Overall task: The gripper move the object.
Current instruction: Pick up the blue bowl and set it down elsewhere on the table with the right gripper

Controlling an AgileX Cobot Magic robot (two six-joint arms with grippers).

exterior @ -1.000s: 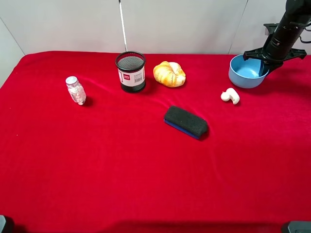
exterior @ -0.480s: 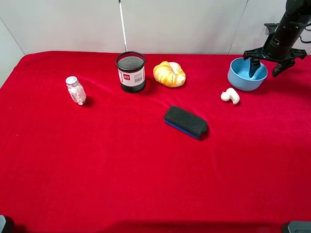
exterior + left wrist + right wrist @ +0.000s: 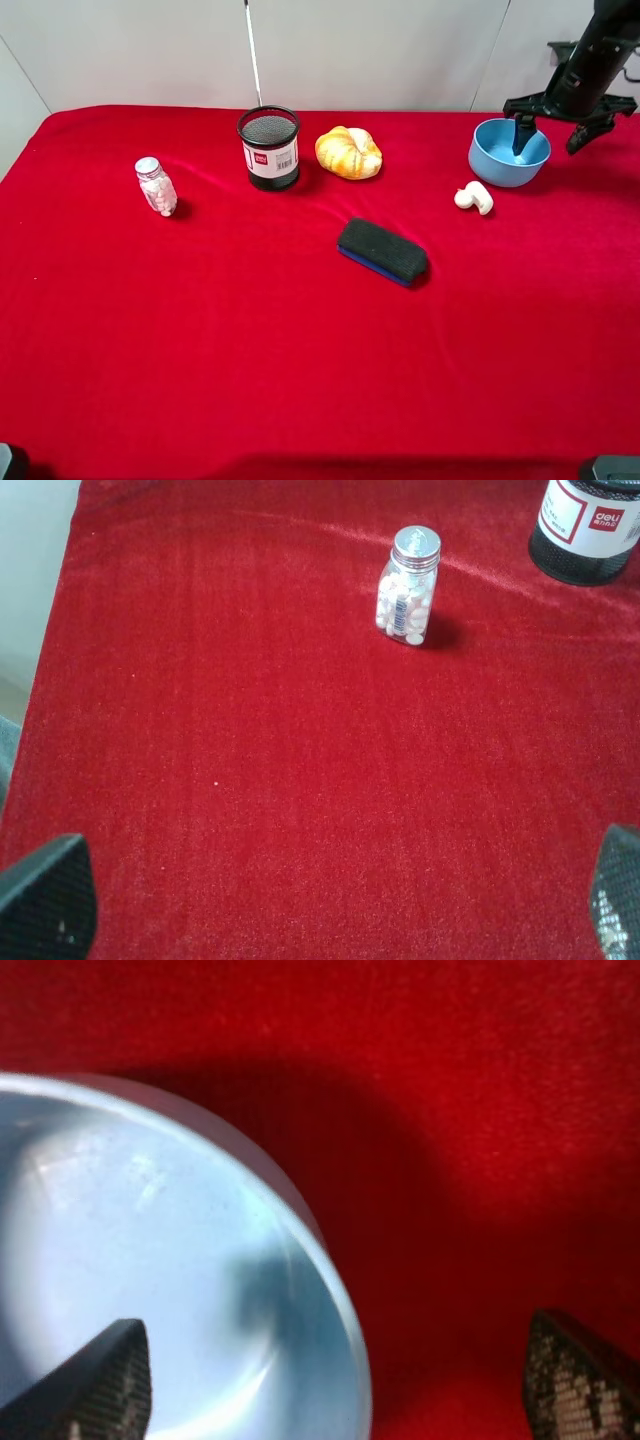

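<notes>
The light-blue bowl (image 3: 506,155) stands upright on the red cloth at the far right. My right gripper (image 3: 550,135) is open and hangs over the bowl's right rim, one finger inside the bowl and the other outside, touching nothing. In the right wrist view the bowl (image 3: 150,1250) fills one side and the right gripper (image 3: 340,1390) straddles its rim, with one fingertip (image 3: 100,1380) over the inside. My left gripper (image 3: 330,900) is open and empty over bare cloth, short of a pill bottle (image 3: 408,585).
A black mesh cup (image 3: 269,147) and a bread roll (image 3: 348,152) stand at the back middle. A pill bottle (image 3: 156,186) stands at the left. A dark eraser block (image 3: 382,250) lies mid-table. A small white piece (image 3: 474,197) lies just in front of the bowl.
My right gripper was closed on the bowl's right rim a second ago. It has opened, let the bowl go and lifted slightly. The bowl has settled a little to the left.
</notes>
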